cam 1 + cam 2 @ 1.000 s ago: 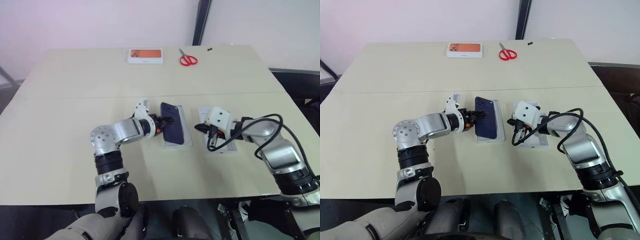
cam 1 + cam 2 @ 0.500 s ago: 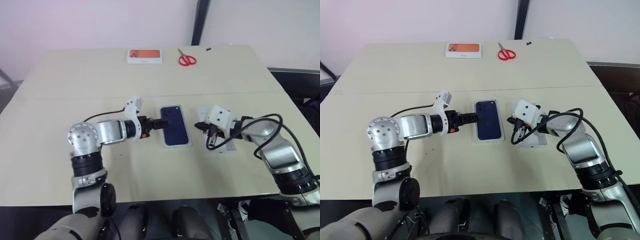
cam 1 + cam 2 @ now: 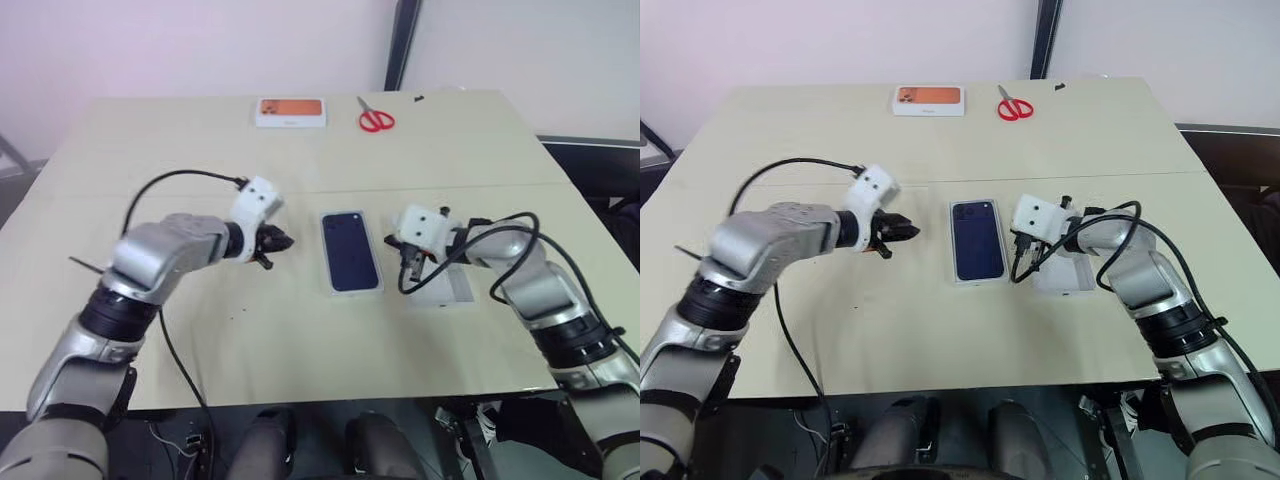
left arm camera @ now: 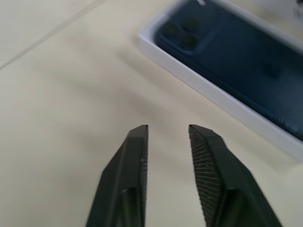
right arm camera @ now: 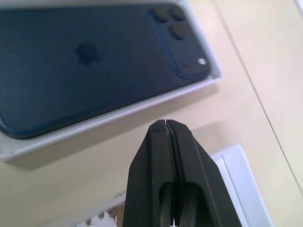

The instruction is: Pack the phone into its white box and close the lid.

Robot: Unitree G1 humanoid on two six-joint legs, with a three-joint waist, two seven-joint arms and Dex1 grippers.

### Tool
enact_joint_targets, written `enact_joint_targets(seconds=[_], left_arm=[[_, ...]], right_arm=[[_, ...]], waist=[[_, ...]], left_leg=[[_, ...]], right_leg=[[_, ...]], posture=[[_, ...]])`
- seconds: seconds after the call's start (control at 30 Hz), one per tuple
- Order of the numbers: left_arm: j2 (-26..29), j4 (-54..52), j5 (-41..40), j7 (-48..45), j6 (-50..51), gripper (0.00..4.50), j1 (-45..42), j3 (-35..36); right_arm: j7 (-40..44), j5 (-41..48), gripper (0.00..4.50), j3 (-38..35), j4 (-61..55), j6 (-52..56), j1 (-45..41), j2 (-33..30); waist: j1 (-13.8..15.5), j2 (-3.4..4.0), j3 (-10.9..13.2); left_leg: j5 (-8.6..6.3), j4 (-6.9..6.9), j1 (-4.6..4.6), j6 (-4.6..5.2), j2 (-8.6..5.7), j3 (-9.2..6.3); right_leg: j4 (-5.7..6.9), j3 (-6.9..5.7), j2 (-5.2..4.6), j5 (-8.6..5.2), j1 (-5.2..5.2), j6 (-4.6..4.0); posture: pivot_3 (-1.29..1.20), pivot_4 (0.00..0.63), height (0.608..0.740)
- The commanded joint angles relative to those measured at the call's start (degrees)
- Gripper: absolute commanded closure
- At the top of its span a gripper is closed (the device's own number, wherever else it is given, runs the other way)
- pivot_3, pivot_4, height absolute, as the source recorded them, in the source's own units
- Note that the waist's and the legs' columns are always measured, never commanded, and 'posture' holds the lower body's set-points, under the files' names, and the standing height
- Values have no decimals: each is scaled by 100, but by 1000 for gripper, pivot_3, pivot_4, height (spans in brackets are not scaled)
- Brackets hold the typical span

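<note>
The dark navy phone [image 3: 350,250] lies flat, back up, inside the white box [image 3: 352,291] at the table's middle. My left gripper [image 3: 283,240] hovers to the left of the box, apart from it, open with nothing between its fingers [image 4: 137,142]; its wrist view has the phone [image 4: 246,61] and the box rim [image 4: 199,82] ahead. My right gripper [image 3: 407,258] is shut and empty, just right of the box. It hangs over the far-left part of the white lid [image 3: 447,288], which lies on the table. The right wrist view has the phone [image 5: 85,61] ahead and the lid's corner [image 5: 236,170] below.
A white box with an orange picture [image 3: 291,112] and red scissors [image 3: 376,120] lie at the table's far edge. Black cables loop from both wrists. The tabletop [image 3: 300,340] is bare in front of the box and to its left.
My left gripper has let go of the phone, which went from tilted to flat in the box. It drew back to the left and rolled. My right gripper edged toward the box.
</note>
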Motion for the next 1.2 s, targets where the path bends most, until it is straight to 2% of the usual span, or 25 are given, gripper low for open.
enact_joint_targets(seconds=[0.03, 0.2, 0.53, 0.83, 1.2], left_arm=[[-157, 304, 709, -621, -700, 2822, -293, -505], [-560, 640, 1293, -1072, -1070, 2822, -350, -924], [-1254, 135, 1561, -1217, -902, 2822, 80, -822], [-1331, -1045, 1354, -1432, -357, 2822, 713, -744], [-1503, -1356, 1348, -1469, -43, 2822, 898, -657]], right_arm=[[-113, -458, 4500, 231, 214, -320, -262, 48], [-194, -970, 4500, 615, 421, -498, -421, 236], [311, -739, 4500, 546, -323, -289, -90, 373], [865, -527, 4500, 171, -1833, 374, 898, -107], [1011, -523, 4500, -134, -2581, 957, 1443, -434]], waist=[[-21, 0, 0], [-43, 0, 0], [-16, 0, 0], [-16, 3, -1], [-10, 3, -1]], left_leg=[[0, 0, -2, 1, 0, 1], [-1, -1, -4, 3, 1, 1], [-3, 8, -4, 8, 1, -1], [-6, 10, 0, 13, 1, -3], [-8, 12, 0, 16, 1, -3]], right_leg=[[0, 1, 0, 0, -3, 0], [7, 2, 1, 0, -10, 0], [10, 0, 0, 0, -4, 1], [12, 1, -2, 0, 2, 1], [11, 0, -2, -1, 4, 1]], posture=[[0, 150, 740], [0, 150, 740], [0, 150, 740], [0, 150, 740], [0, 150, 740]])
